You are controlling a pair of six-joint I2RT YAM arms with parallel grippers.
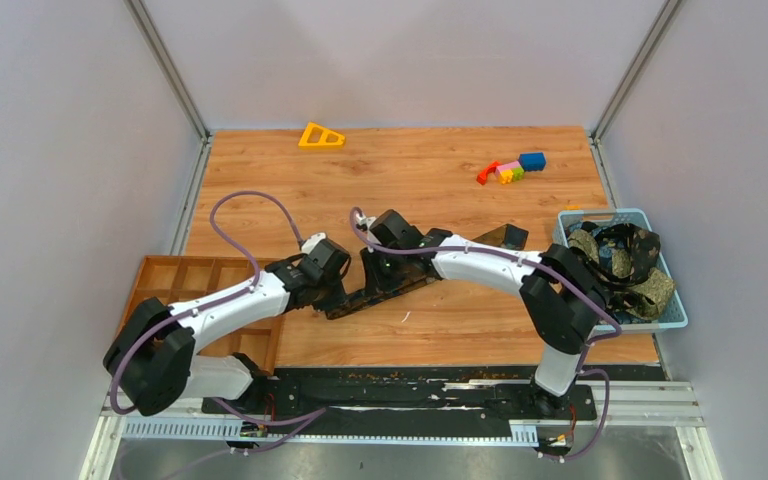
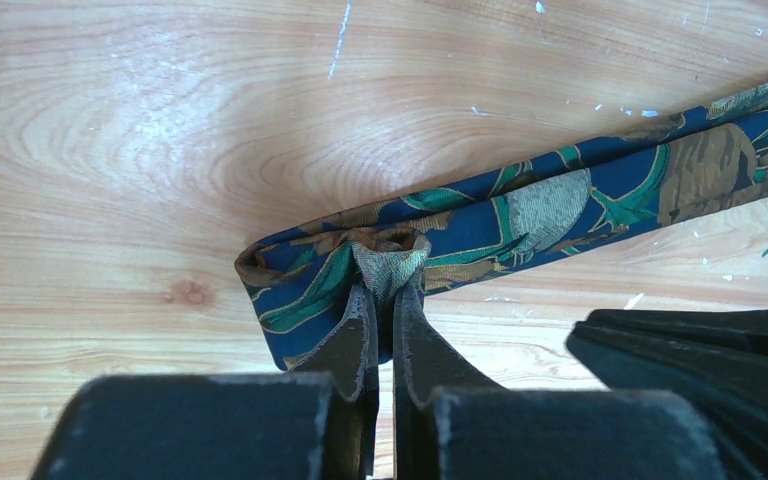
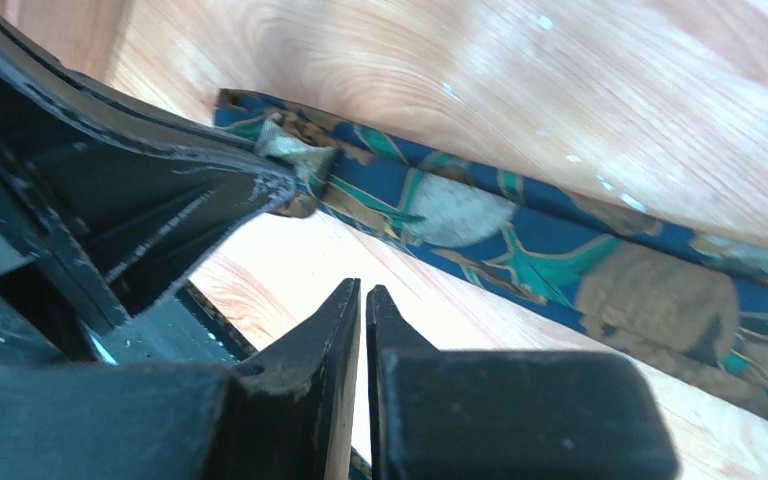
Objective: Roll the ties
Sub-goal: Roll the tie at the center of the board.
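The left tool (image 2: 386, 290) is pinching the folded end of the long navy fabric tie (image 2: 560, 205), teal-and-brown patterned, lying flat on the wooden counter (image 2: 140, 120). The right tool (image 3: 362, 300) is hovering shut and empty just beside it. With so little fabric pinched, the fold is likely risking slipping free once rolling starts.
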